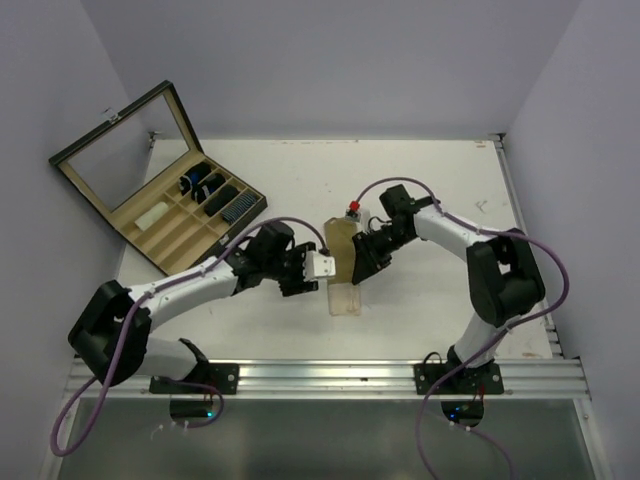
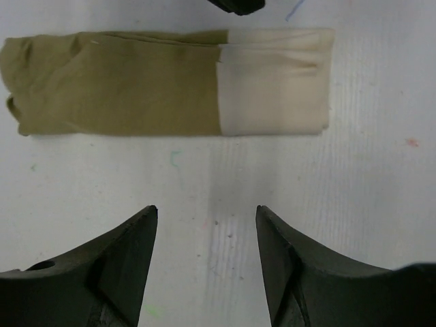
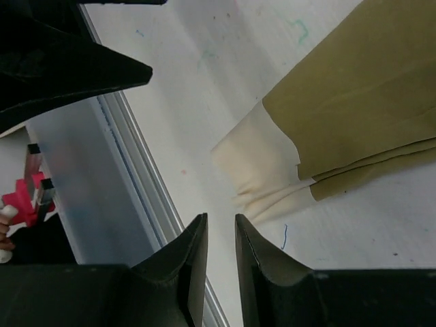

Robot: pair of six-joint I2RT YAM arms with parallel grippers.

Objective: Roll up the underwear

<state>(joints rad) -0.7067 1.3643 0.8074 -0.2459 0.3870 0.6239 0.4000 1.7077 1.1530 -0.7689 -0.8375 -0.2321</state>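
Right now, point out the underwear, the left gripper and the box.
underwear (image 2: 163, 82), left wrist view, middle of the olive fold.
left gripper (image 2: 206, 211), left wrist view, midway between its fingertips.
box (image 1: 178, 240), top view, a bare compartment.

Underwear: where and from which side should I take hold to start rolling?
Probably the cream waistband end of the underwear, pinched at its short edge from the table's near side. It lies flat as a long narrow folded strip, so that short end gives a full-width edge to turn over.
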